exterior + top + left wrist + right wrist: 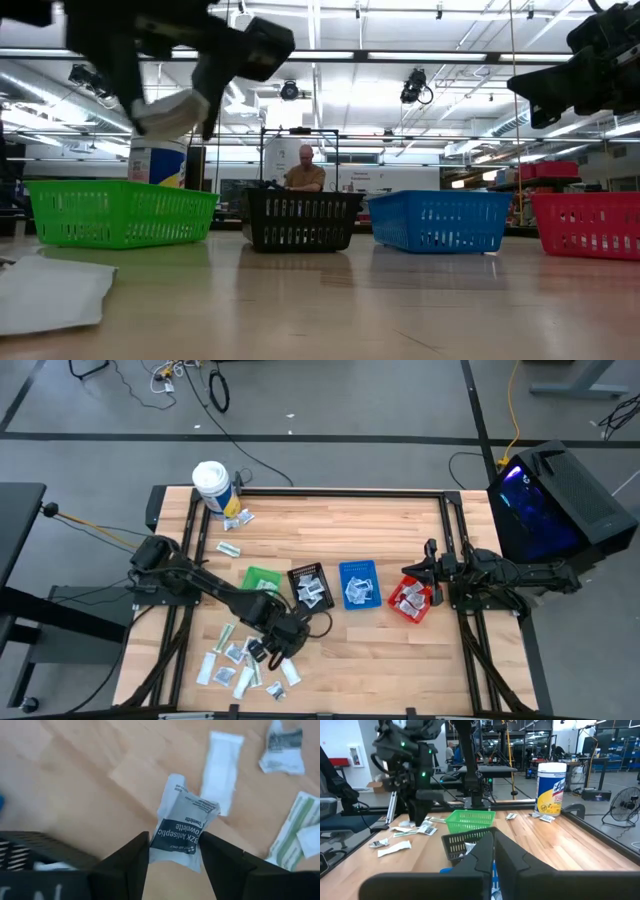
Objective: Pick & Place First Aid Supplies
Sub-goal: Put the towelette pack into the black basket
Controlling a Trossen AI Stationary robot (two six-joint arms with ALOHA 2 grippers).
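My left gripper (172, 862) hangs above the near left part of the table, beside the black bin (311, 586), shut on a small silvery sachet (181, 827) printed "Antiseptic Towelette". In the low view the sachet (170, 112) shows high above the tabletop. Several more first aid supplies (235, 660) lie flat on the wood below it and to its left. My right gripper (494, 852) waits shut at the table's right edge, above the red bin (413, 600). My left gripper pinches the sachet's dark printed part (175, 840) between its two fingers, one on each side edge. The fingers come steeply from above. The sachet is crumpled, sticks out past the fingertips and is lifted clear of the table.
Green (262, 580), black, blue (359, 584) and red bins stand in a row across the table's middle. A white tub (212, 487) stands at the far left corner with a few sachets (237, 520) beside it. A person (305, 170) sits far behind the table.
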